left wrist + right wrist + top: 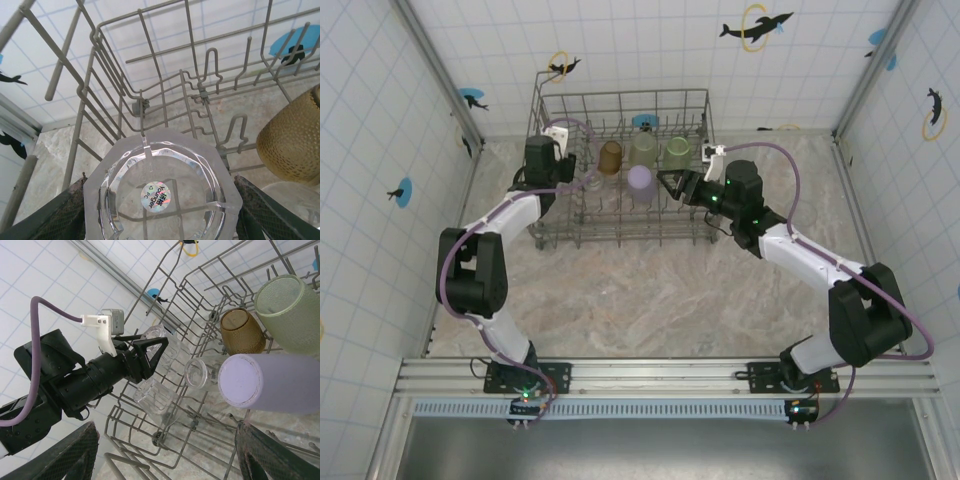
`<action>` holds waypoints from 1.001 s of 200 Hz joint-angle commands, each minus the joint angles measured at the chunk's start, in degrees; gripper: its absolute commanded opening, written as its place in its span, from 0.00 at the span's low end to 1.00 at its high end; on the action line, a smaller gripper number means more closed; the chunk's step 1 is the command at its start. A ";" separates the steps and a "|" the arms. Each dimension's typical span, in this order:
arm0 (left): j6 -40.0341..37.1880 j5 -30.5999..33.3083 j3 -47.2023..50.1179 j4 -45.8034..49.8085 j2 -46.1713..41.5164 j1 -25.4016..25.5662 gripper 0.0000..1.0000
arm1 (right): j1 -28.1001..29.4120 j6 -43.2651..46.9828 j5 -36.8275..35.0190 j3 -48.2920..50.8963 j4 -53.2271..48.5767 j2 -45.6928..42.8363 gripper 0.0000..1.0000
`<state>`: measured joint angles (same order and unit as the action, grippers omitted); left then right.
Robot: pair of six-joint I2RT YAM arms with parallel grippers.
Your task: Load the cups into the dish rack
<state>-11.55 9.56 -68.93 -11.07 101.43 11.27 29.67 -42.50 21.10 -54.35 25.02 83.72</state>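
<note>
Top external: left gripper (160, 202), tight on clear cup (160, 165), in rack (620, 97); right gripper (166, 432) agape.

Lilac, amber, green, clear cups (640, 180) inside grey dish rack (620, 240).

Overhead view, two wrist close-ups, rack (620, 236) shared

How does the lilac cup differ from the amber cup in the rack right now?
The lilac cup is smooth and frosted; the amber cup is dimpled. The lilac cup looks taller than the amber cup, and it sits a row in front of it. Both stand base-up inside the dish rack.
</note>
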 commanded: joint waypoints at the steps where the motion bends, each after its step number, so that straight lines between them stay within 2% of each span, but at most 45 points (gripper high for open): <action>1: -0.31 2.25 4.77 2.11 6.93 0.52 0.34 | 0.22 -0.04 0.43 -0.94 2.32 0.48 0.74; 24: 0.11 2.09 4.77 2.02 7.13 0.52 0.35 | 0.21 -0.12 0.41 -1.02 2.22 0.39 0.74; 43: 0.39 1.56 4.58 2.10 7.14 0.51 0.43 | 0.30 -0.36 0.43 -1.10 2.27 0.39 0.74; 138: 1.60 1.66 3.66 2.97 4.59 0.51 0.46 | 0.65 -0.57 0.43 -1.57 2.23 0.30 0.74; 157: 2.06 2.10 3.10 3.25 3.50 0.51 0.57 | 0.91 -0.31 0.24 -2.21 1.66 0.39 0.74; 178: 2.10 3.07 3.18 3.34 2.64 0.51 0.59 | 1.43 0.27 0.16 -3.29 0.60 0.82 0.74; 188: 2.06 3.43 3.27 3.49 2.21 0.51 0.56 | 1.71 0.63 0.00 -3.83 -0.05 1.00 0.74; 200: 2.35 3.54 3.10 3.83 1.23 0.52 0.37 | 2.10 1.13 -0.14 -4.27 -0.73 1.09 0.74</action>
<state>-9.96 10.37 -67.16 -15.44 103.70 13.06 30.94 -42.78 21.10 -55.46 24.43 83.92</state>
